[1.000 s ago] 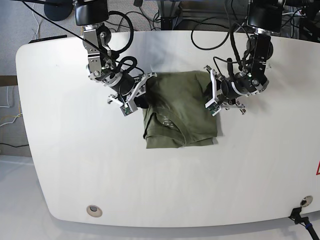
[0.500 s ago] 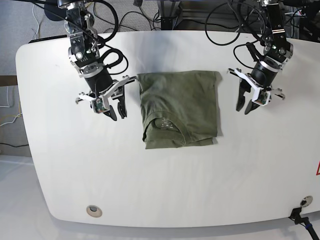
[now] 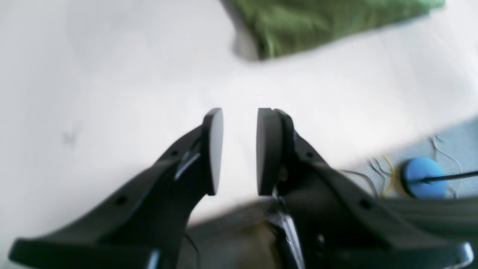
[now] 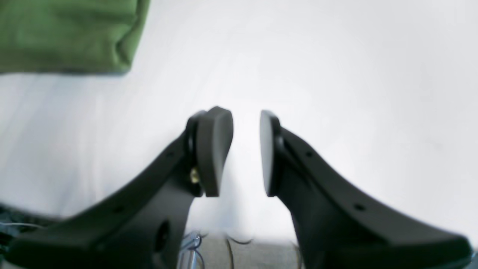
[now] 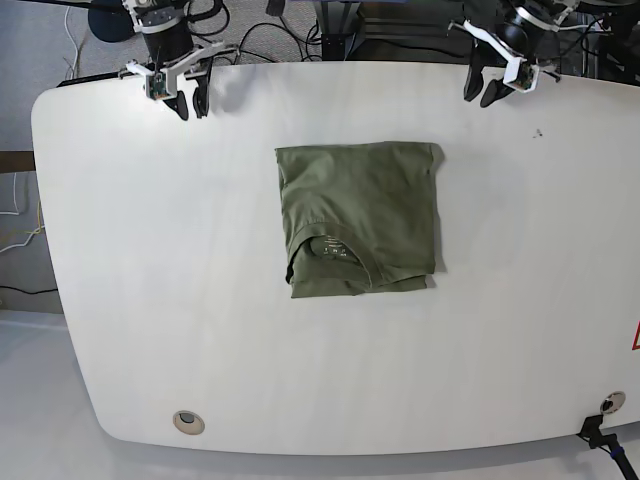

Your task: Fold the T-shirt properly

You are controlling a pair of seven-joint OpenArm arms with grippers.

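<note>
While both claws hang over the far edge of the white table (image 5: 120,300), we record the T-shirt (image 5: 360,218) folded into a rough rectangle, well ahead of them and between the two. Left gripper (image 3: 239,149): fingers slightly parted, empty, cloth ahead. Right gripper (image 4: 244,153): fingers likewise parted a little, empty, cloth ahead to its left.

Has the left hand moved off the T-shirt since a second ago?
Yes. The left hand has pulled away from the T-shirt toward the table's far edge, empty. The shirt lies folded mid-table.
</note>
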